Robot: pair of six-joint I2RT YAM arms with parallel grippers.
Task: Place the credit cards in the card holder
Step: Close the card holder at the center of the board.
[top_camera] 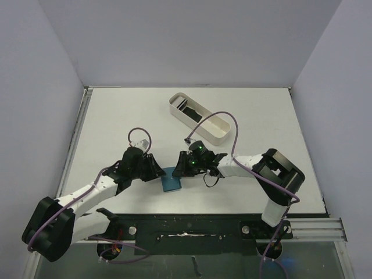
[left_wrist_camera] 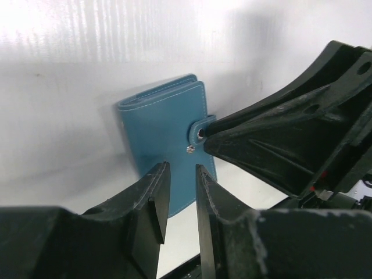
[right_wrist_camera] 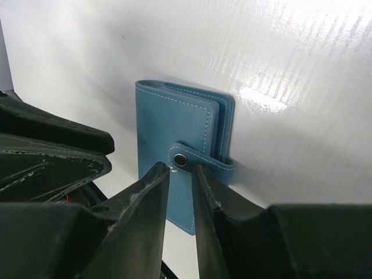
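**1. STATUS (ref. landmark: card holder)**
- Card holder (right_wrist_camera: 174,125): lies folded on the tabletop (top_camera: 116,116), between both end effectors. The strap (right_wrist_camera: 203,164) wraps over its opening edge. Whether the snap stud (right_wrist_camera: 181,160) is engaged cannot be told.
- Credit cards (top_camera: 187,106): dark flat items in the white tray (top_camera: 220,135), well beyond the holder. None visibly loaded yet.
- Left end effector (left_wrist_camera: 182,170): on the holder's left side. Fingers are almost together, w/ the holder's edge showing in the slit. Clamped on it or only above it: cannot tell.
- Right end effector (right_wrist_camera: 180,168): on the holder's right side, tip at the strap tab. Fingers are likewise nearly together. Grasp on the tab: cannot tell.

**2. HAZARDS (est.)**
- Missed tab. The tab is small and thin. If the pinch lands beside it, the tips scrape the cover and the holder slides.
- Holder not pinned. If the left side gives no real hold-down, a pull on the strap probably drags or flips the whole holder instead of freeing the strap.
- Tip clash. Both tips work just beside each other over the holder. A small misaim means finger-to-finger contact.
- Spring-back. Opened w/o restraint, the cover may fold shut again and block the pockets.
- Edge loss. The tabletop's near edge is close behind the holder, so a hard drag toward the arm bases may push it off.
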